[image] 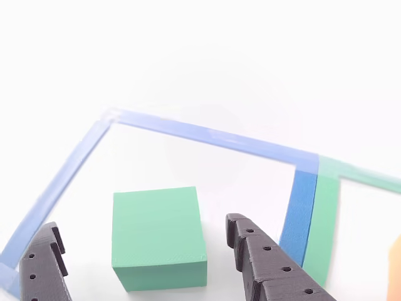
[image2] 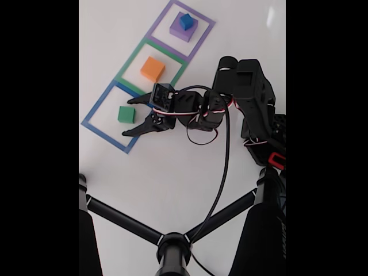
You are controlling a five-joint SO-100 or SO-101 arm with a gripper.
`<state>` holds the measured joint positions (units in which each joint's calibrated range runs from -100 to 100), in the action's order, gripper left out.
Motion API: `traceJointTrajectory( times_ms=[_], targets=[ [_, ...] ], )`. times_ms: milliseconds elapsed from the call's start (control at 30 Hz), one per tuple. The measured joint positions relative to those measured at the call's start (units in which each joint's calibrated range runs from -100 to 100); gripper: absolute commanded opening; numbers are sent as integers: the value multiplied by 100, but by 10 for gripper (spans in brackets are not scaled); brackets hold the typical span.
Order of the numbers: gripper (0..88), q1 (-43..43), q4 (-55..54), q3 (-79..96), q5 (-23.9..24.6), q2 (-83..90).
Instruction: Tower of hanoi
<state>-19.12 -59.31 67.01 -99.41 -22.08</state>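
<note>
White tabletop (image: 200, 69) stretches bright and bare behind everything in the other view, washed nearly featureless by the light. On my feed from that camera the green block (image: 159, 238) sits close in, a matte plastic cube with crisp edges, a paler top face and a slightly darker front face; I can read no lettering or logo on it. It rests inside the blue taped outline (image: 207, 135), whose right strip runs side by side with a green taped outline (image: 326, 219). The gripper (image: 144, 241) has its two dark, ridged fingers (image: 263, 257) spread wide, one on each side of the green block and neither touching it. A sliver of the orange block (image: 395, 269) shows at the right edge. Switching to the fixed view, I look down on the white table (image2: 172, 172) and three taped squares in a diagonal row. The green block (image2: 126, 114) lies in the blue taped outline (image2: 95, 109), the orange block (image2: 152, 69) in the green taped outline (image2: 131, 60), and the blue block (image2: 186, 21) sits on top of the purple block (image2: 180, 31) inside the purple taped outline (image2: 198, 43). The gripper (image2: 129, 117), jaws apart, points at the green block from the right, its tips just beside it. Black tripod legs (image2: 123, 220) cross the lower part of the picture.
</note>
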Motion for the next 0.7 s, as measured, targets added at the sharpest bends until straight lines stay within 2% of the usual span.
traceJointTrajectory(
  times_ms=[700],
  targets=[
    [158,-131,0,-113,0,-34]
  ],
)
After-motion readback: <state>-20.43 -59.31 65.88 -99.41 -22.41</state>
